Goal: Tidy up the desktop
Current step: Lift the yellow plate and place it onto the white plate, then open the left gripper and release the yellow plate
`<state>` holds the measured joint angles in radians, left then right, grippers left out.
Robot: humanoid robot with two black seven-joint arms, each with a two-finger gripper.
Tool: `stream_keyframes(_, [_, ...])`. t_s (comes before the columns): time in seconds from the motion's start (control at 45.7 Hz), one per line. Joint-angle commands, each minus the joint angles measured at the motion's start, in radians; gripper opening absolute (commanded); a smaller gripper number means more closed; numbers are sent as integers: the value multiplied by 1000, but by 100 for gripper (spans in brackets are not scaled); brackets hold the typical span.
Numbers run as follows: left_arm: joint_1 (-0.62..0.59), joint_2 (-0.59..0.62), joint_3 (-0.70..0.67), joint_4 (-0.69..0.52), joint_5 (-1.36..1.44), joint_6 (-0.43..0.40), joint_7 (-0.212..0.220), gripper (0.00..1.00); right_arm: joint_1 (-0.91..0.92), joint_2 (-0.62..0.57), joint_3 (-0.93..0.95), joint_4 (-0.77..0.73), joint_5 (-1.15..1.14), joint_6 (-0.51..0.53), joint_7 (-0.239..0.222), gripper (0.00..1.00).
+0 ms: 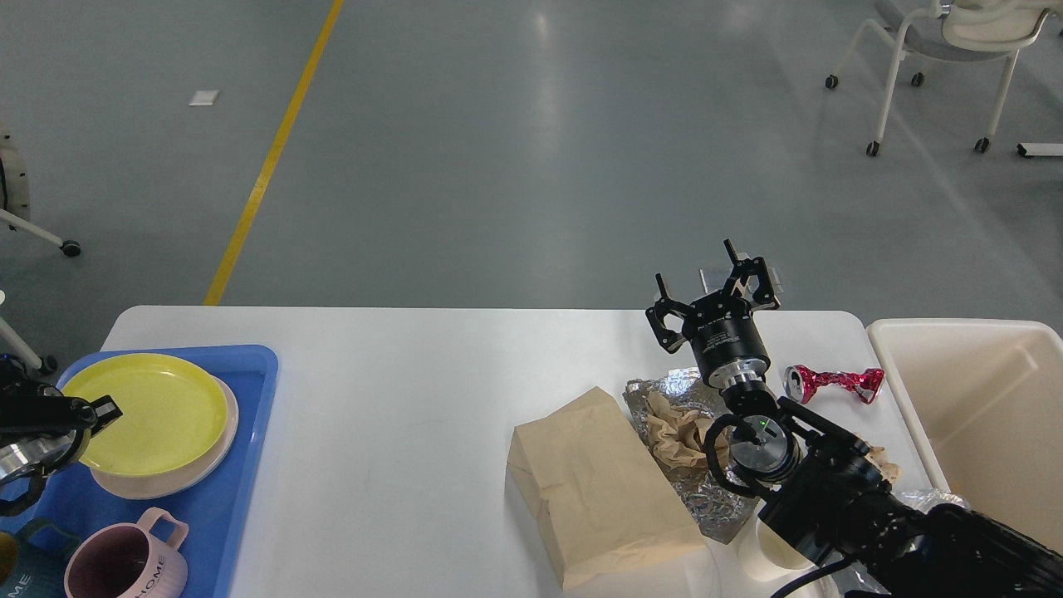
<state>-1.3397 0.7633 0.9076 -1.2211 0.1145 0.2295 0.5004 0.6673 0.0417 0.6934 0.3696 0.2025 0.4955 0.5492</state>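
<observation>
The white desktop (432, 390) fills the lower part of the head view. A yellow plate (154, 411) is held just above a pale pink plate (212, 453) in the blue tray (245, 465) at the left. My left gripper (98, 413) is at the yellow plate's left rim, fingers closed over it. My right gripper (712, 286) is open and empty, raised above the table's far right part, beyond the crumpled foil (706, 498).
A brown paper bag (598, 490), brown crumpled paper (677, 432) on the foil, a red crushed can (830, 382) and a white paper cup (768, 552) lie at the right. A beige bin (988, 399) stands at the right edge. A pink mug (124, 565) is in the tray.
</observation>
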Motion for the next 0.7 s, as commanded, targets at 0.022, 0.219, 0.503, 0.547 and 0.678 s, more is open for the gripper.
stream_keyframes(0.022, [62, -6, -73, 45, -18, 7, 0, 0, 0, 0, 0, 0, 0, 0, 0, 100])
stream_keyframes(0.219, [97, -36, -79, 115, -19, 8, -2, 0, 0, 1, 0, 0, 0, 0, 0, 100])
stream_keyframes(0.503, [123, -65, -92, 137, -47, 8, -2, 0, 0, 0, 0, 0, 0, 0, 0, 100])
stream_keyframes(0.547, [122, -65, -93, 137, -47, 7, -2, 0, 0, 1, 0, 0, 0, 0, 0, 100])
stream_keyframes(0.678, [122, -73, -95, 137, -47, 7, 0, 0, 0, 0, 0, 0, 0, 0, 0, 100])
